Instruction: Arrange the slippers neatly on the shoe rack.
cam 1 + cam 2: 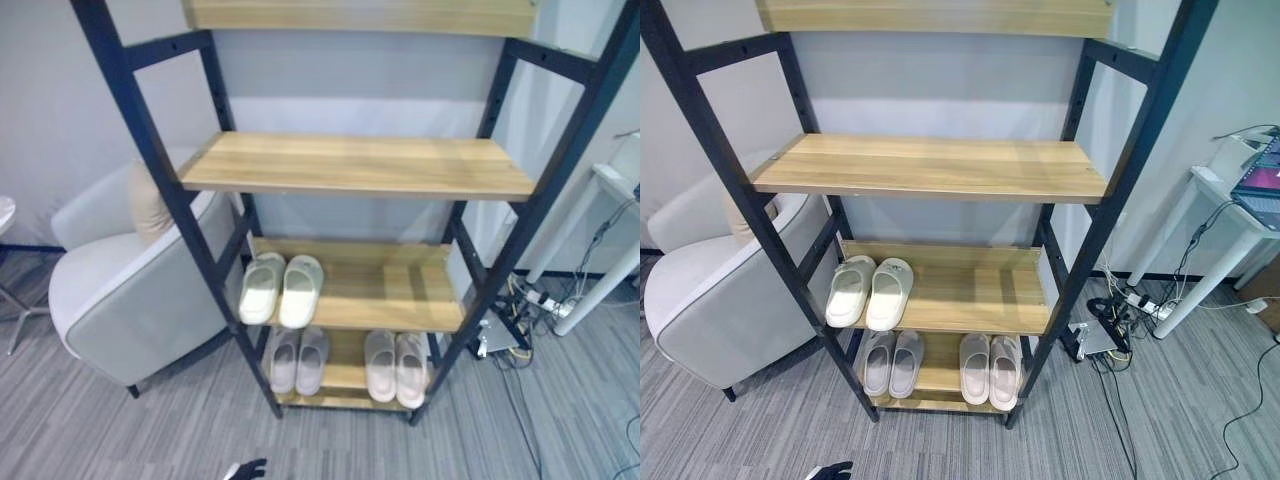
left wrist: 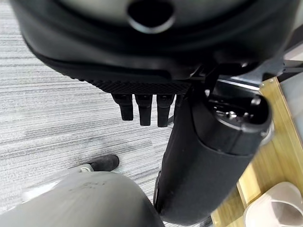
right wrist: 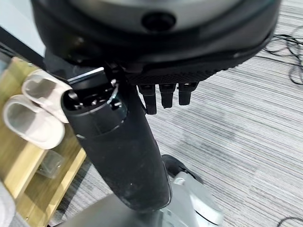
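Slippers sit in three pairs on the shoe rack (image 1: 160,170), a tall black-framed unit with wooden shelves. A cream pair (image 1: 282,290) lies side by side at the 9 o'clock end of the second shelf from the bottom, toes pointing away from the wall. On the bottom shelf, a grey pair (image 1: 297,360) rests directly below them, and a pale pinkish pair (image 1: 395,367) lies toward the 3 o'clock end, the two pairs apart from each other. The upper wooden shelf (image 1: 360,163) carries nothing. A light grey armchair (image 1: 120,290) stands at 9 o'clock, just beside the rack's frame. A white desk (image 1: 1230,215) stands at 3 o'clock.

Down at 6 o'clock the left hand (image 1: 247,469) peeks in over the grey floor (image 1: 90,430), fingers hanging loose and spread, holding nothing. The right hand (image 3: 165,92) hangs over the floor as well, its fingers (image 3: 166,96) straight and relaxed, empty.
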{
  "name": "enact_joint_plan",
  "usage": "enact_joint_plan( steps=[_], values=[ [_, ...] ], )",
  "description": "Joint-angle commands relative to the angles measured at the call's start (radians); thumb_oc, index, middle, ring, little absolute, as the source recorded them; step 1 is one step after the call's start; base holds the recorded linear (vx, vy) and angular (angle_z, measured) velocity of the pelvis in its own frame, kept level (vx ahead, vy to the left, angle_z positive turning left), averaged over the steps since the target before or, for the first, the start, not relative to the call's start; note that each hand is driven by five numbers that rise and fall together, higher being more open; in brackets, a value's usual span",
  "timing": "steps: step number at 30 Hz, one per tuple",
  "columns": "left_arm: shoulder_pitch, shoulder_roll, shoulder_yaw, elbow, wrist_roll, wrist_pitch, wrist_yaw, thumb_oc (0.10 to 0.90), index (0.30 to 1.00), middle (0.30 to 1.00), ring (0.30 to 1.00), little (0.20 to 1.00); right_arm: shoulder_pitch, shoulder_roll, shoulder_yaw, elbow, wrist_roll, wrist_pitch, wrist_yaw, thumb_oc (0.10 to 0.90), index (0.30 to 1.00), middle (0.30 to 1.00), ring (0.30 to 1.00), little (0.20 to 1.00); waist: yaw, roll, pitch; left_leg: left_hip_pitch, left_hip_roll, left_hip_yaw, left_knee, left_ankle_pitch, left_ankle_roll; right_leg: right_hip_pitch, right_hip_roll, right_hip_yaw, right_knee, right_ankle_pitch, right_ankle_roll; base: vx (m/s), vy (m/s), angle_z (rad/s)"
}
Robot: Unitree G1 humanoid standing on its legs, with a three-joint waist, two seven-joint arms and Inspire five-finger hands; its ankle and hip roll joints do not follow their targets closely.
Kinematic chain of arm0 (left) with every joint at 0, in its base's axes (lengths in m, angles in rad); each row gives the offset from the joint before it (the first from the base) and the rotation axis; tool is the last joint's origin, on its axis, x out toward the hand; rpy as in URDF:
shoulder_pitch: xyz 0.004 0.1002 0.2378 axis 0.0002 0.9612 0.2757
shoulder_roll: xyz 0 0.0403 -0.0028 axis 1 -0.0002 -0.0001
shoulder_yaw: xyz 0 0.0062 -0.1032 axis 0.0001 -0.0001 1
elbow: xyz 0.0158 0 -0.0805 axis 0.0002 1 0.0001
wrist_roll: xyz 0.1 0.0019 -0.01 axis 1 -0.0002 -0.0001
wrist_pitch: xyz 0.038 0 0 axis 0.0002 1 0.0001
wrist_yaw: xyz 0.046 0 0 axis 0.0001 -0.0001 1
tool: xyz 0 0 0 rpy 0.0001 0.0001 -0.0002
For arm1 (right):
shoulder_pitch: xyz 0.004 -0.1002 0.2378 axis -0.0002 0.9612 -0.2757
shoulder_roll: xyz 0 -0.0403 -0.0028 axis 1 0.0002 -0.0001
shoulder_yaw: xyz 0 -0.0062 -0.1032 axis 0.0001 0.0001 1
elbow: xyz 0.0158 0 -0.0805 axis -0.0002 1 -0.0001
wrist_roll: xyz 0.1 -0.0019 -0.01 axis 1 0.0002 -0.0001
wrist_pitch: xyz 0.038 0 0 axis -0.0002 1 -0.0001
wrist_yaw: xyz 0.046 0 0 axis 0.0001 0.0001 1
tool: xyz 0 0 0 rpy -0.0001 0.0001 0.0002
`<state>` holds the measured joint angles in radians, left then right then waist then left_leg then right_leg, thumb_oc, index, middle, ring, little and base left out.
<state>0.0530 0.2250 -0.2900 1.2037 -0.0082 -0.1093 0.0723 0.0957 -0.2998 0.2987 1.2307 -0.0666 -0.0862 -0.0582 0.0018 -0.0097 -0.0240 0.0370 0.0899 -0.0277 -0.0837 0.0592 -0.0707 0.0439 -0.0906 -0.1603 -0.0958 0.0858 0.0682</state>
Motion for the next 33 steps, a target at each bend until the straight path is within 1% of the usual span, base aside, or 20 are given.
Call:
enact_joint_plan(
  steps=[1,8,10,13,14,16,17,18,20,21,22,23,25,27,28,29,30,31,32,33],
  values=[
    [-0.053,-0.032,-0.023,0.059,0.064,-0.008,-0.013,0.800,0.900,0.900,0.900,0.900,-0.068,-0.010,-0.027,0.037,0.023,-0.015,-0.031,0.800,0.900,0.900,0.900,0.900,0.003,-0.012,0.030,-0.008,-0.008,0.020,-0.004,-0.034,-0.013,0.011,0.009,-0.010,0.024,-0.095,0.028,0.00,0.000,0.00],
    [-0.067,-0.027,-0.027,0.061,0.067,0.000,-0.008,0.800,0.900,0.900,0.900,0.900,-0.071,-0.011,-0.033,0.054,0.021,-0.007,-0.035,0.800,0.900,0.900,0.900,0.900,-0.004,-0.009,0.046,-0.011,0.000,0.003,0.000,-0.021,-0.015,-0.002,0.023,-0.009,0.071,-0.122,0.010,-0.03,-0.025,0.02],
    [-0.088,-0.013,-0.037,0.048,0.065,-0.003,-0.001,0.800,0.900,0.900,0.900,0.900,-0.082,-0.009,-0.021,0.040,0.027,-0.006,-0.039,0.800,0.900,0.900,0.900,0.900,-0.008,-0.007,0.071,-0.049,0.004,-0.014,0.013,-0.001,-0.019,-0.031,0.038,0.011,0.095,-0.137,-0.007,-0.16,-0.052,0.06],
    [-0.096,-0.012,-0.040,0.039,0.062,-0.004,0.004,0.800,0.900,0.900,0.900,0.900,-0.086,-0.009,-0.013,0.035,0.022,-0.006,-0.043,0.800,0.900,0.900,0.900,0.900,-0.005,-0.007,0.078,-0.073,0.005,-0.023,0.020,0.011,-0.021,-0.038,0.046,0.013,0.091,-0.141,-0.012,-0.13,-0.035,0.28],
    [-0.106,-0.017,-0.049,0.037,0.064,-0.005,0.010,0.800,0.900,0.900,0.900,0.900,-0.091,-0.009,-0.010,0.035,0.019,-0.007,-0.050,0.800,0.900,0.900,0.900,0.900,-0.004,-0.012,0.090,-0.107,0.000,-0.034,0.067,0.014,-0.024,-0.038,0.044,0.006,0.095,-0.141,-0.017,-0.16,-0.025,0.26],
    [-0.113,-0.021,-0.051,0.037,0.061,-0.004,0.011,0.800,0.900,0.900,0.900,0.900,-0.095,-0.011,-0.007,0.034,0.016,-0.005,-0.053,0.800,0.900,0.900,0.900,0.900,-0.004,-0.017,0.101,-0.122,-0.007,-0.043,0.108,-0.001,-0.024,-0.047,0.038,0.007,0.103,-0.136,-0.019,-0.17,-0.014,0.24],
    [-0.120,-0.031,-0.048,0.052,0.063,-0.003,0.014,0.800,0.900,0.900,0.900,0.900,-0.107,-0.011,0.000,0.037,0.007,-0.006,-0.060,0.800,0.900,0.900,0.900,0.900,-0.006,-0.044,0.112,-0.124,-0.041,-0.061,0.197,-0.071,-0.020,-0.072,0.016,0.009,0.116,-0.113,-0.021,-0.14,-0.001,0.22],
    [-0.120,-0.031,-0.048,0.053,0.063,-0.004,0.014,0.800,0.900,0.900,0.900,0.900,-0.107,-0.011,0.001,0.038,0.007,-0.006,-0.060,0.800,0.900,0.900,0.900,0.900,-0.007,-0.043,0.113,-0.125,-0.041,-0.061,0.203,-0.076,-0.020,-0.071,0.016,0.009,0.117,-0.114,-0.020,-0.18,0.014,0.15],
    [-0.120,-0.040,-0.044,0.065,0.063,-0.002,0.014,0.800,0.900,0.900,0.900,0.900,-0.113,-0.011,0.000,0.044,0.003,-0.004,-0.060,0.800,0.900,0.900,0.900,0.900,-0.014,-0.064,0.110,-0.106,-0.061,-0.072,0.269,-0.140,-0.013,-0.084,-0.004,0.013,0.116,-0.093,-0.017,-0.11,0.059,0.04],
    [-0.118,-0.042,-0.039,0.069,0.061,-0.002,0.013,0.800,0.900,0.900,0.900,0.900,-0.114,-0.009,0.000,0.044,0.002,-0.003,-0.059,0.800,0.900,0.900,0.900,0.900,-0.015,-0.065,0.107,-0.094,-0.064,-0.081,0.283,-0.160,-0.011,-0.088,-0.004,0.018,0.117,-0.089,-0.017,-0.09,0.125,-0.02],
    [-0.115,-0.046,-0.035,0.072,0.059,-0.004,0.014,0.800,0.900,0.900,0.900,0.900,-0.111,-0.007,-0.001,0.052,-0.002,0.000,-0.053,0.800,0.900,0.900,0.900,0.900,-0.023,-0.059,0.098,-0.061,-0.069,-0.097,0.272,-0.186,-0.006,-0.095,-0.001,0.028,0.115,-0.080,-0.010,-0.03,0.094,-0.04],
    [-0.114,-0.046,-0.035,0.072,0.059,-0.004,0.014,0.800,0.900,0.900,0.900,0.900,-0.111,-0.007,-0.001,0.052,-0.002,0.000,-0.053,0.800,0.900,0.900,0.900,0.900,-0.022,-0.059,0.098,-0.060,-0.069,-0.097,0.272,-0.186,-0.006,-0.095,-0.001,0.028,0.115,-0.080,-0.010,-0.03,0.153,-0.19],
    [-0.118,-0.053,-0.035,0.073,0.062,-0.004,0.011,0.800,0.900,0.900,0.900,0.900,-0.115,-0.007,-0.001,0.067,-0.027,0.011,-0.048,0.800,0.900,0.900,0.900,0.900,-0.030,-0.049,0.085,-0.012,-0.079,-0.092,0.194,-0.203,0.010,-0.121,-0.007,0.039,0.123,-0.052,0.012,-0.02,0.123,-0.20],
    [-0.124,-0.054,-0.039,0.073,0.060,-0.007,0.012,0.800,0.900,0.900,0.900,0.900,-0.122,-0.009,-0.001,0.069,-0.029,0.010,-0.054,0.800,0.900,0.900,0.900,0.900,-0.027,-0.049,0.088,-0.011,-0.087,-0.094,0.187,-0.201,0.013,-0.134,-0.014,0.042,0.127,-0.042,0.018,-0.06,0.123,-0.21],
    [-0.128,-0.052,-0.043,0.074,0.062,-0.008,0.011,0.800,0.900,0.900,0.900,0.900,-0.129,-0.005,-0.002,0.067,-0.028,0.015,-0.054,0.800,0.900,0.900,0.900,0.900,-0.025,-0.052,0.092,-0.006,-0.107,-0.095,0.164,-0.200,0.029,-0.157,-0.027,0.042,0.134,-0.021,0.033,-0.09,0.151,-0.27],
    [-0.128,-0.052,-0.043,0.074,0.062,-0.008,0.011,0.800,0.900,0.900,0.900,0.900,-0.129,-0.005,-0.002,0.067,-0.028,0.015,-0.054,0.800,0.900,0.900,0.900,0.900,-0.025,-0.052,0.092,-0.006,-0.107,-0.095,0.164,-0.200,0.029,-0.157,-0.027,0.043,0.134,-0.021,0.033,-0.08,0.136,-0.25],
    [-0.124,-0.051,-0.039,0.077,0.061,-0.010,0.010,0.800,0.900,0.900,0.900,0.900,-0.135,0.000,-0.004,0.063,-0.025,0.016,-0.052,0.800,0.900,0.900,0.900,0.900,-0.023,-0.055,0.094,0.001,-0.115,-0.088,0.145,-0.196,0.038,-0.169,-0.034,0.048,0.142,-0.010,0.042,-0.13,0.123,-0.23],
    [-0.130,-0.045,-0.027,0.086,0.048,-0.009,0.010,0.800,0.900,0.900,0.900,0.900,-0.158,0.004,-0.017,0.065,-0.016,0.021,-0.059,0.800,0.900,0.900,0.900,0.900,-0.023,-0.056,0.110,0.003,-0.125,-0.086,0.122,-0.181,0.051,-0.209,-0.046,0.059,0.174,0.012,0.065,-0.13,0.123,-0.27],
    [-0.131,-0.044,-0.026,0.087,0.048,-0.009,0.010,0.800,0.900,0.900,0.900,0.900,-0.159,0.004,-0.017,0.065,-0.016,0.021,-0.059,0.800,0.900,0.900,0.900,0.900,-0.023,-0.057,0.110,0.003,-0.125,-0.085,0.121,-0.180,0.051,-0.211,-0.046,0.060,0.175,0.011,0.065,-0.23,0.139,-0.37],
    [-0.140,-0.031,-0.022,0.088,0.045,-0.009,0.011,0.800,0.900,0.900,0.900,0.900,-0.171,0.007,-0.024,0.064,-0.003,0.022,-0.063,0.800,0.900,0.900,0.900,0.900,-0.026,-0.055,0.122,-0.018,-0.129,-0.085,0.116,-0.160,0.064,-0.230,-0.034,0.100,0.207,-0.001,0.076,-0.13,0.052,-0.25]
  ],
)
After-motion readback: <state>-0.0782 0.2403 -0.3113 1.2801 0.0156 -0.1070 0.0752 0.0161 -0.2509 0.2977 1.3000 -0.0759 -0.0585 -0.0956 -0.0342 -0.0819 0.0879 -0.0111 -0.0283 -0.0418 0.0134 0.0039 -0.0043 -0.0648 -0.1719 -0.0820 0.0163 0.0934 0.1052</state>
